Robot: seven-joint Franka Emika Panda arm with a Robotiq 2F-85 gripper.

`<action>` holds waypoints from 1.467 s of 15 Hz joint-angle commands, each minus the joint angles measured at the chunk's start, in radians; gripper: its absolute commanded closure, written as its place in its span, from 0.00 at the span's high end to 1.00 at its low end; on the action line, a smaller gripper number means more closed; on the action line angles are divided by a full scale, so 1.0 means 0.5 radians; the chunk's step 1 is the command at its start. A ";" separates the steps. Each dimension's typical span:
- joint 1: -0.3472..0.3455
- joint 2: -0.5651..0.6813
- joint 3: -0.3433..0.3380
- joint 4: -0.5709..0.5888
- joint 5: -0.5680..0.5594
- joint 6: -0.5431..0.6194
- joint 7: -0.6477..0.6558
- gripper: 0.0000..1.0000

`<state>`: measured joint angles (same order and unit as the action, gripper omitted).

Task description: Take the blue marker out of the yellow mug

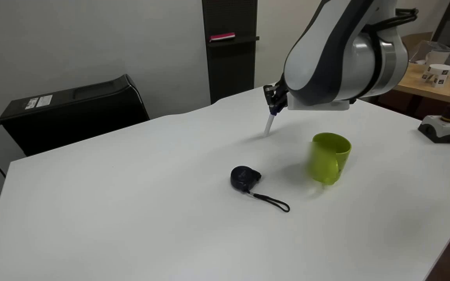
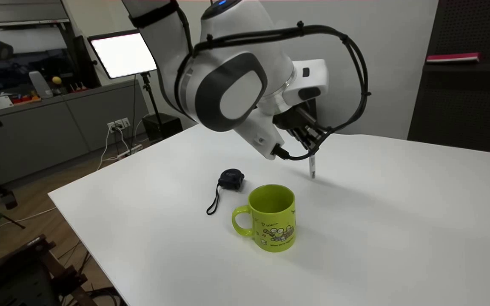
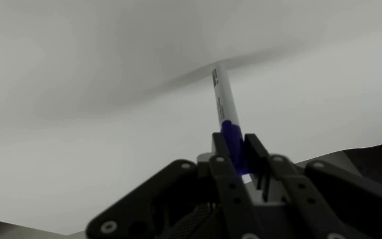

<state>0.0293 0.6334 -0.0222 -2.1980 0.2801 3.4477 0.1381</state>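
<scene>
My gripper is shut on the blue cap of the blue marker. The marker points down, slightly tilted, its pale barrel below the fingers. The barrel's lower end is at or very near the white tabletop, where its shadow meets it. The marker also shows in both exterior views, its cap partly hidden by the fingers. The yellow mug stands upright on the table, apart from the marker and gripper. It also shows in an exterior view, partly blurred. No marker shows in its visible opening.
A black tape measure with a cord lies on the table near the mug; it also shows in an exterior view. A grey and black button box sits at the table's edge. A black case stands beyond the table edge.
</scene>
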 commanded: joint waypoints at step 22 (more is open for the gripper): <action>-0.080 -0.247 -0.171 0.193 -0.121 -1.513 0.091 1.00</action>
<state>0.0088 0.5917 -0.1026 -2.1295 0.2527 2.8330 0.1385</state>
